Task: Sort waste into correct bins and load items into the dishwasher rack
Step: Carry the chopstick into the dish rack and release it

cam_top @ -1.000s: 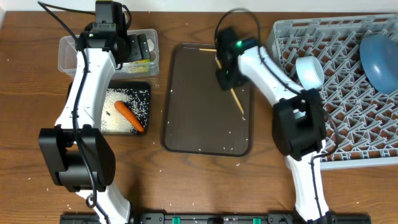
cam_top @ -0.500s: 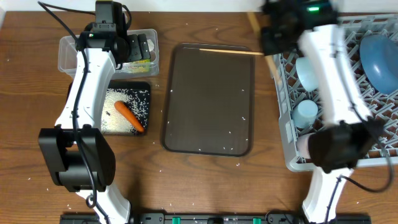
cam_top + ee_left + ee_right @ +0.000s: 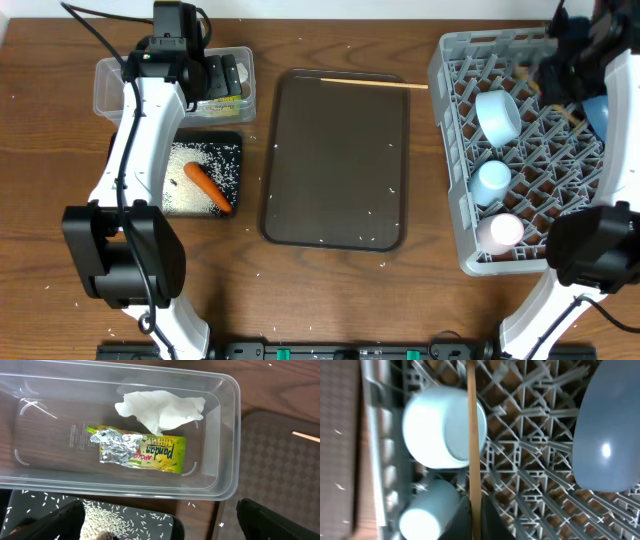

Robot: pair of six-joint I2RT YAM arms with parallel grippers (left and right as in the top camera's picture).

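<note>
Right gripper (image 3: 474,516): pinching shut on one wooden chopstick (image 3: 473,435), a thin, straight, pale-brown stick running out ahead of the fingertips
Change on the right: the arm is now hanging over the dishwasher rack (image 3: 535,475); a second ago it was working over the brown serving tray (image 3: 335,160), and half a second ago it was passing the rack's corner
Beneath the held stick: the small light-blue bowl (image 3: 440,427), round and glossy, is lying with one edge crossed by the chopstick; the light-blue cup (image 3: 427,515) is sitting just beside the fingertips
Further out from those fingers: the large blue bowl (image 3: 607,435), smooth and shiny, is resting on the grey plastic lattice; the white-pink cup (image 3: 500,232) is sitting at the rack's near corner
Second chopstick (image 3: 375,83): lying along the tray's far edge, well apart from the right gripper, unmoved
Left gripper (image 3: 160,527): standing wide open, holding nothing, staying where it was
Ahead of the left fingertips: the clear tub (image 3: 227,435), thin-walled with rounded corners, is holding the crumpled white tissue (image 3: 160,410) touching the creased green-yellow foil wrapper (image 3: 140,452)
Between the left fingers: the black tray (image 3: 165,521) is showing scattered white rice grains (image 3: 110,517); the orange carrot (image 3: 208,187) is lying on the rice
</note>
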